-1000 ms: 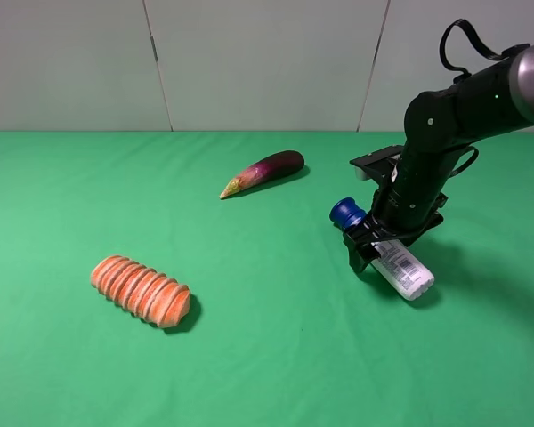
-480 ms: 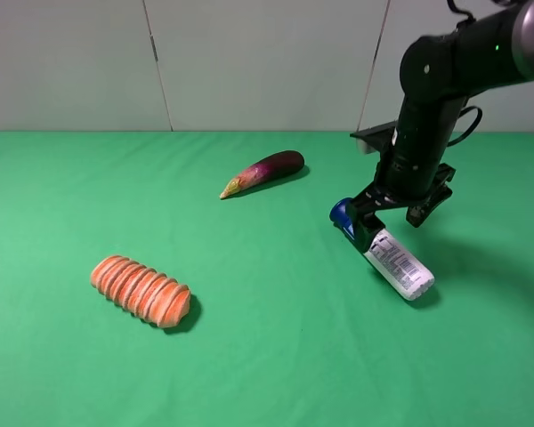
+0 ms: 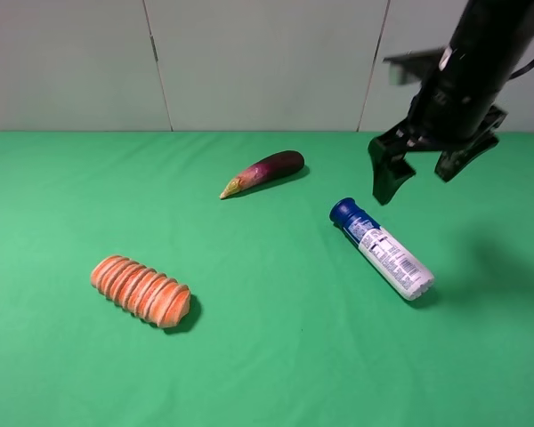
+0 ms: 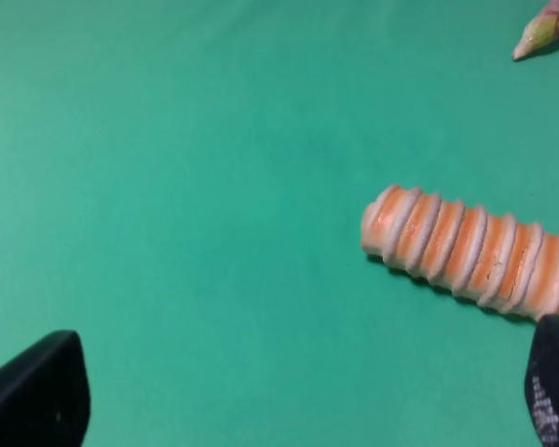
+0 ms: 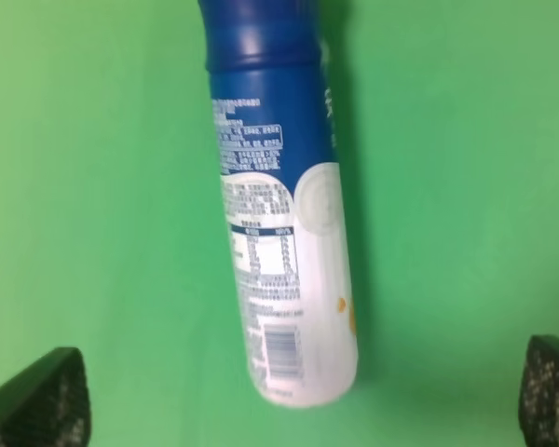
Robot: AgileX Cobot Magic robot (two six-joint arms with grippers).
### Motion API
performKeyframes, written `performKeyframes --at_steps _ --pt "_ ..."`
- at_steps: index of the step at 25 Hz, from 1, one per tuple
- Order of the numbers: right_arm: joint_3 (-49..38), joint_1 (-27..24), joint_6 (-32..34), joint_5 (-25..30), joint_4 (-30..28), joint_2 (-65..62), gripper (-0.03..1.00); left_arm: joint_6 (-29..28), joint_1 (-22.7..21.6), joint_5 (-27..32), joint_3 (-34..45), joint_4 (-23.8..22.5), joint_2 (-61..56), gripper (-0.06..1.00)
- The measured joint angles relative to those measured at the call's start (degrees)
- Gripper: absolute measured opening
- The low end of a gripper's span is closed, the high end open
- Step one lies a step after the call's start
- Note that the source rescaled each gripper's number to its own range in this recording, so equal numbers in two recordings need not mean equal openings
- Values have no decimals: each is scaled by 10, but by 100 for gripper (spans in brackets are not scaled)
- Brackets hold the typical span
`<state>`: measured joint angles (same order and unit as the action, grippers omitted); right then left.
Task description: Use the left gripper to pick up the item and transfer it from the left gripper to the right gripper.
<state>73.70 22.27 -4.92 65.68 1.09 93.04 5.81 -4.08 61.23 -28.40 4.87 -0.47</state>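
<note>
The item, a spray can [image 3: 383,250] with a dark blue cap and a white label, lies on its side on the green table, right of centre. It fills the right wrist view [image 5: 279,233]. My right gripper [image 3: 416,178] is open and empty, raised above and just behind the can, not touching it. Its fingertips [image 5: 33,400] sit wide apart at the frame corners. My left gripper [image 4: 289,400] is open and empty over the table's left part, and is out of the exterior high view.
An orange ribbed loaf [image 3: 141,291] lies at the front left and also shows in the left wrist view [image 4: 470,251]. A purple eggplant [image 3: 265,172] lies at the back centre; its tip [image 4: 543,33] shows in the left wrist view. A grey wall stands behind the table.
My right gripper has opened, let go of the can and risen up and back. The can stays lying on the table.
</note>
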Motion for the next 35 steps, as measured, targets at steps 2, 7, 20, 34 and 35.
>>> performKeyframes --at_steps 2,7,20,34,35 --pt "0 0 4 7 1 -38 100 0 0 0 0 0 0 88" --pt "-27 0 22 10 1 -135 100 0 0 0 0 0 0 88" --pt "-286 0 27 -101 1 -474 100 0 0 0 0 0 0 88" --pt "-436 0 49 -133 1 -885 100 0 0 0 0 0 0 88" --pt "-436 0 58 -127 1 -897 100 0 0 0 0 0 0 88"
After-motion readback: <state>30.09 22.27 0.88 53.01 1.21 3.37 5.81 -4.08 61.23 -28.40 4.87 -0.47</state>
